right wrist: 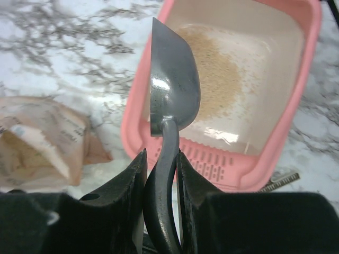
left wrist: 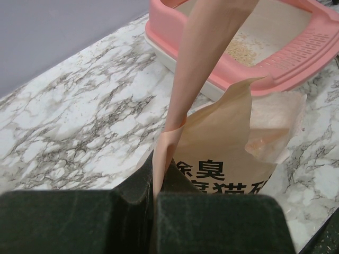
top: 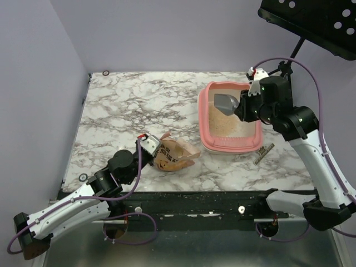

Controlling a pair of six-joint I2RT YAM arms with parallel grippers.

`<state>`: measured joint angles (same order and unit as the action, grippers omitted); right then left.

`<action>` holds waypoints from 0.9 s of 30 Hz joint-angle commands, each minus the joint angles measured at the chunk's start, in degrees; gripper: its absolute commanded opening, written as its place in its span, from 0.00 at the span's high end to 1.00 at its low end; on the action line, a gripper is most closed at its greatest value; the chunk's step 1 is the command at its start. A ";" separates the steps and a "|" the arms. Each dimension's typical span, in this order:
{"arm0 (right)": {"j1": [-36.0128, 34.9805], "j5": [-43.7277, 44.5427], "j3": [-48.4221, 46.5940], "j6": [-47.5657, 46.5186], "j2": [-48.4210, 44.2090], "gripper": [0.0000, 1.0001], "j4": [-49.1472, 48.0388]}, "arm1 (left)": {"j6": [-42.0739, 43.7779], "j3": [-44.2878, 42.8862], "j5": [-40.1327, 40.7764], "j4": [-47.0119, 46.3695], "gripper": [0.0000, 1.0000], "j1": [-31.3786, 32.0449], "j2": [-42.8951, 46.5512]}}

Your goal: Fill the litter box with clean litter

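The pink litter box (top: 203, 119) stands at the right of the marble table, with a thin patch of beige litter (top: 224, 125) on its floor. My right gripper (top: 240, 109) is shut on the handle of a grey metal scoop (top: 225, 103), held over the box. In the right wrist view the scoop (right wrist: 172, 90) is tilted on its side above the litter (right wrist: 217, 74), between my gripper's jaws (right wrist: 161, 159). My left gripper (top: 149, 146) is shut on the top flap of the orange paper bag (top: 177, 156), left of the box. In the left wrist view the flap (left wrist: 212, 58) rises from my gripper (left wrist: 153, 185).
A small grey serrated strip (top: 263, 153) lies on the table right of the box's near corner. A black perforated stand (top: 311, 22) hangs over the back right. Lilac walls close the left and back. A black rail (top: 194, 203) runs along the near edge.
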<state>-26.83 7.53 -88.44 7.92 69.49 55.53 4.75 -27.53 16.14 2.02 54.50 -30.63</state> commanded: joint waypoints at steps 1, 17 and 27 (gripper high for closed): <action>-0.50 -15.59 2.04 1.48 -1.11 1.00 -2.61 | 0.61 -2.44 2.67 -4.57 1.00 0.08 1.71; -0.94 -43.74 6.97 -4.14 -7.01 1.00 -3.77 | 1.22 -2.53 2.49 -4.75 1.00 0.08 0.92; -2.61 -42.07 7.06 -7.04 -6.83 1.00 -0.25 | 1.31 -2.62 2.05 -4.66 1.00 0.08 0.75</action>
<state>-28.38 -32.69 -80.51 2.83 62.87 53.93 5.58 -27.53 16.51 2.07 54.50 -30.59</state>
